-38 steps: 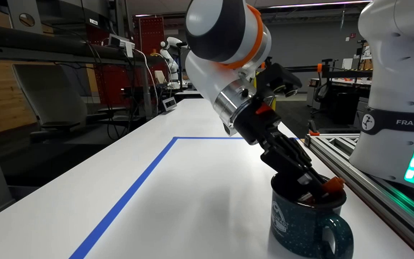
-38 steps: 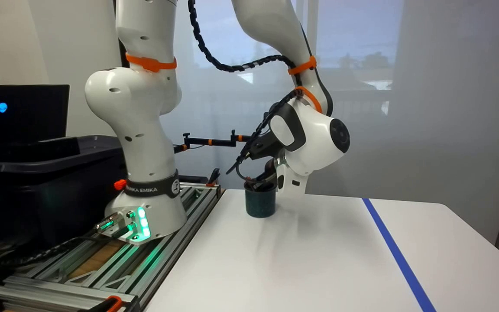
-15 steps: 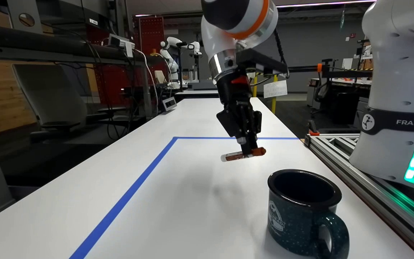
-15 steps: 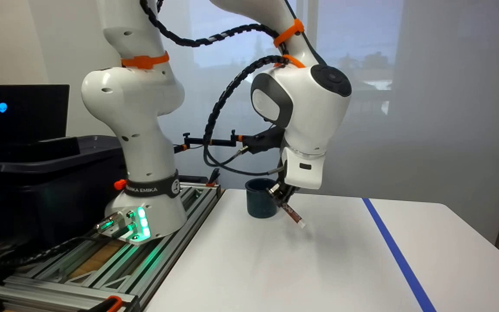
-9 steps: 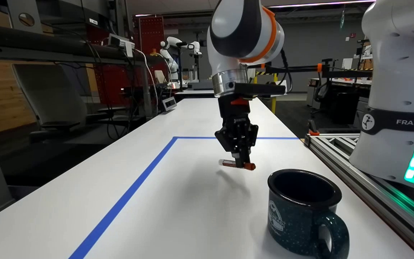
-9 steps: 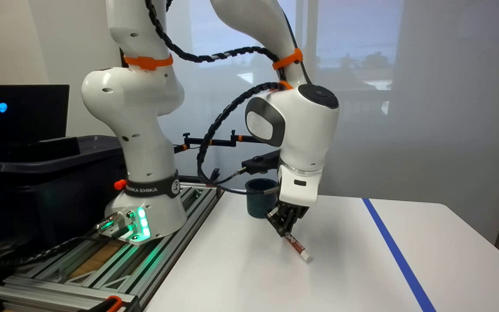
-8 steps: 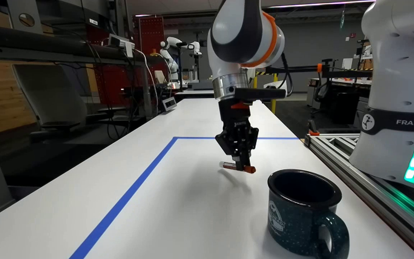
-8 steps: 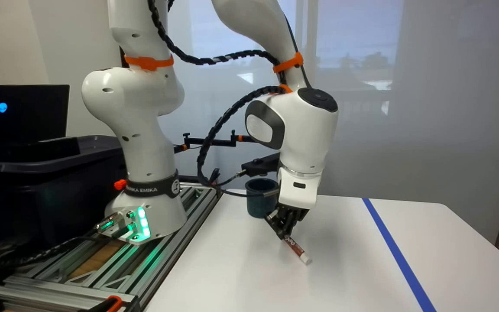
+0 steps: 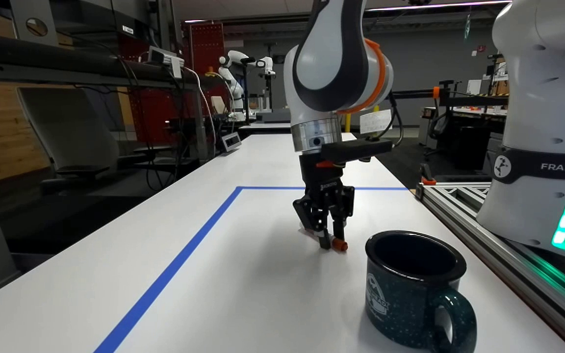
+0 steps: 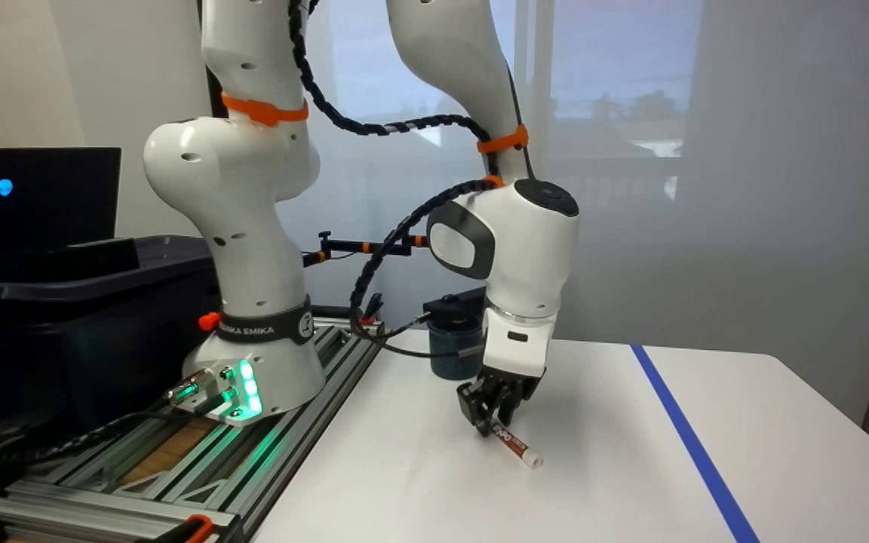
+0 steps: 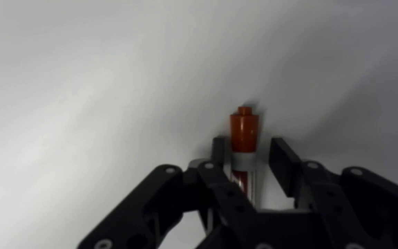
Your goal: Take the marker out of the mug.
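Note:
The red marker (image 9: 340, 244) with its whitish band lies on the white table, outside the mug; it also shows in an exterior view (image 10: 514, 443) and in the wrist view (image 11: 244, 133). My gripper (image 9: 332, 240) points down over it, also seen in an exterior view (image 10: 495, 425). In the wrist view the gripper (image 11: 248, 148) is open, one finger on each side of the marker's capped end. There is a clear gap to the right finger (image 11: 283, 167); the left one is close beside it. The dark mug (image 9: 400, 304) stands upright nearby; it is partly hidden in an exterior view (image 10: 453, 363).
The white table (image 9: 223, 299) carries blue tape lines (image 9: 179, 264), also in an exterior view (image 10: 695, 445). The robot base stands on a metal rail frame (image 9: 503, 279) along the table edge. A black bin (image 10: 87, 339) is beyond the base.
The gripper took the marker up out of the mug, moved it beside the mug and lowered it. Since half a second ago its fingers have opened and the marker rests on the table.

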